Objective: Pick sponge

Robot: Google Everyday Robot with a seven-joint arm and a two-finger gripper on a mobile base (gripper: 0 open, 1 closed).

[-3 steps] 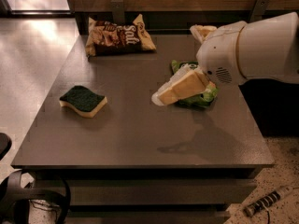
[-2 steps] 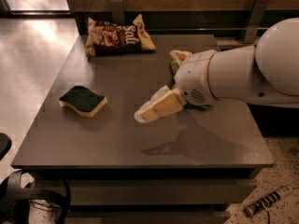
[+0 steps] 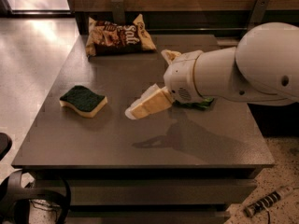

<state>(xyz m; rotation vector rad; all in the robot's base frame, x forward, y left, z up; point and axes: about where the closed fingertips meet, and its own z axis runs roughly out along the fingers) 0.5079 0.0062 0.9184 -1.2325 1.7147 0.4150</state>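
The sponge (image 3: pixel 83 100) lay flat on the left part of the table (image 3: pixel 84 146), green side up, well apart from everything else. The gripper (image 3: pixel 140 107) hung above the middle of the table, to the right of the sponge, pointing down and left toward it. It was fully open. It carried nothing. The main risk looked to be a low, slanted approach: the tip might push the light sponge toward the left edge instead of straddling it. The arm (image 3: pixel 224 73) also passed over a green bag (image 3: pixel 198 105), mostly hidden beneath it, and might drag it. A chip bag (image 3: pixel 119 35) sat near the back edge, out of the way.
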